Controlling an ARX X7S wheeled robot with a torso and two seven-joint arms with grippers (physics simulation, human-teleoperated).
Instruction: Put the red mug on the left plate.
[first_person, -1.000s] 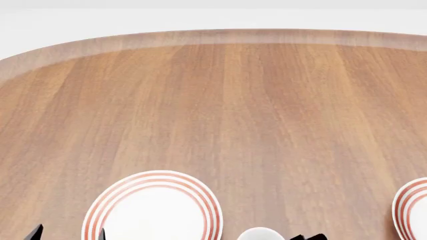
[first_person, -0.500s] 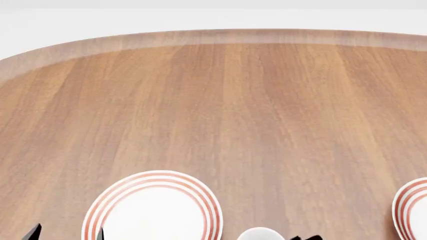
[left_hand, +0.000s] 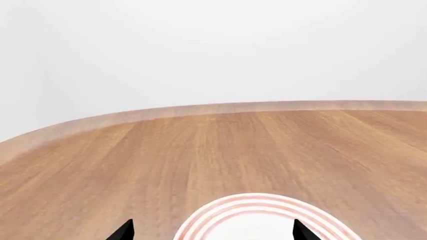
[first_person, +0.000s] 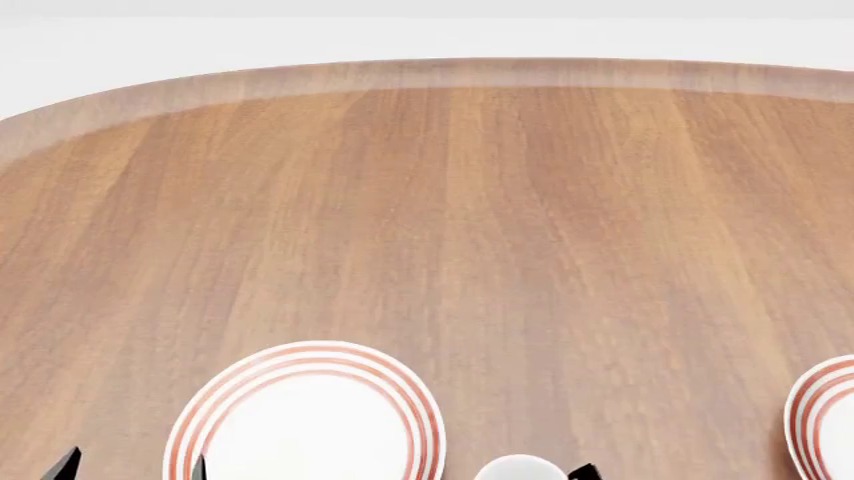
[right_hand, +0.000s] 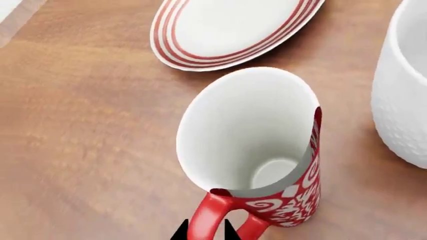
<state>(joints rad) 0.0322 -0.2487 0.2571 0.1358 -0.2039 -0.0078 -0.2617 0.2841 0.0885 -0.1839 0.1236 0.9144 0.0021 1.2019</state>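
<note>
Now I'm at the grasp step: the right gripper (right_hand: 203, 231) has its fingertips straddling the handle of the red mug (right_hand: 250, 150), though I cannot tell whether they pinch it. The mug stands upright on the desk (first_person: 467, 220) near its front edge, just beside the left plate (right_hand: 230, 30). The left gripper (left_hand: 210, 231) hangs spread above that plate. Next: clamp the handle, lift clear, carry across.

Upright red floral mug (right_hand: 293, 200), white inside, apparently just beside the bare red-ringed left plate (first_person: 304, 420).
</note>
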